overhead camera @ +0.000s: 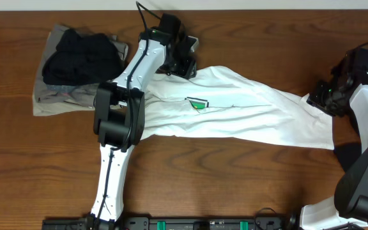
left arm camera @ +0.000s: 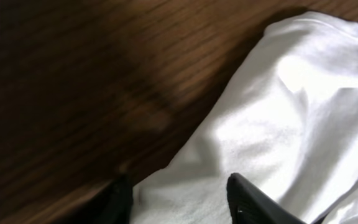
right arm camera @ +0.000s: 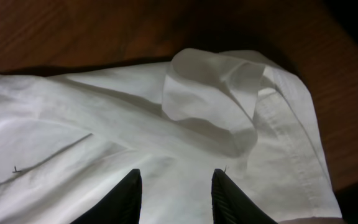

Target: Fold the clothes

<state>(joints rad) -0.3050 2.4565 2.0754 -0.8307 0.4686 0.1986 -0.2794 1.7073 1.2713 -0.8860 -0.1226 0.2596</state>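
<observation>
The clothes show as a white T-shirt (overhead camera: pixel 248 115) with a small green print (overhead camera: pixel 197 102), lying stretched out sideways across the middle of the table. A black garment (overhead camera: pixel 82 54) lies on a grey-khaki one (overhead camera: pixel 59 101) at the far left. My left gripper (overhead camera: pixel 185 64) hovers at the shirt's upper left edge; in the left wrist view its jaws (left arm camera: pixel 179 198) stand apart with white cloth (left arm camera: pixel 278 124) lying between them. My right gripper (overhead camera: pixel 316 96) is at the shirt's right end, open (right arm camera: pixel 176 186) over flat cloth next to a curled fold (right arm camera: pixel 216 93).
Brown wooden table (overhead camera: pixel 235 185) all round the shirt. The pile of dark garments lies close to the left arm's elbow (overhead camera: pixel 117 108). The right arm's base (overhead camera: pixel 363 185) stands at the lower right, close to the shirt's hem corner.
</observation>
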